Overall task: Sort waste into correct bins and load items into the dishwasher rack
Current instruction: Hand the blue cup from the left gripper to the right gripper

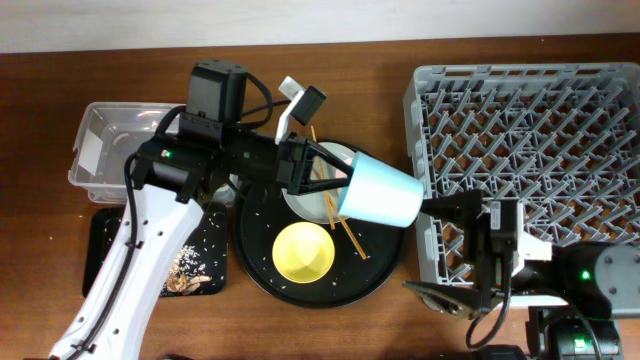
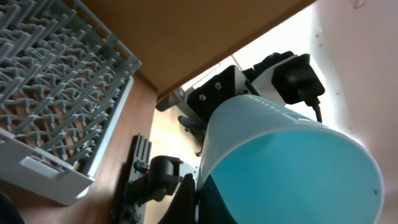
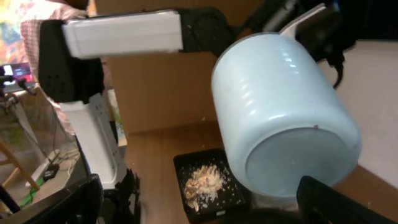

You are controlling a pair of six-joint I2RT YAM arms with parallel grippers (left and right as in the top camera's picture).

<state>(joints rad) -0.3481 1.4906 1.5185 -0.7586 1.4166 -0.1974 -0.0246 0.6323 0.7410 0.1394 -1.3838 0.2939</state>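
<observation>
Far left of table (image 1: 40, 110): clear tub (image 1: 110, 145) w/ white label on its left wall. Just below it, shallow black tray (image 1: 105, 250), brownish food scraps (image 1: 190, 275) piled at its right end, pale crumbs around them. Right wrist view shows same scraps (image 3: 204, 180) in that tray, beyond the cup.

Left arm (image 1: 140, 240) runs up from the bottom edge over the black tray, then bends right. left end effector (image 1: 335, 178) is clamped narrow on the rim of the light blue cup (image 1: 380, 190). Cup is off the table, on its side, mouth toward the left arm, base toward the rack. It hangs over the right part of the round black tray (image 1: 260, 255), just beside the rack's left edge. Left wrist view: cup (image 2: 286, 162) fills the lower right, inside partly seen.

On the round tray: yellow bowl (image 1: 303, 252) upright at the front, pale plate (image 1: 300, 200) behind it, partly under the end effector. Chopsticks (image 1: 348, 238) lie across the plate, tips out toward the tray's right side. Crumbs dotted over the tray.

Right: dishwasher rack (image 1: 540, 110), grey, pegs up. right end effector (image 1: 432, 250) at the rack's front-left corner, jaws wide, holding nothing, pointed at the cup's base (image 3: 298, 155), close but apart.
</observation>
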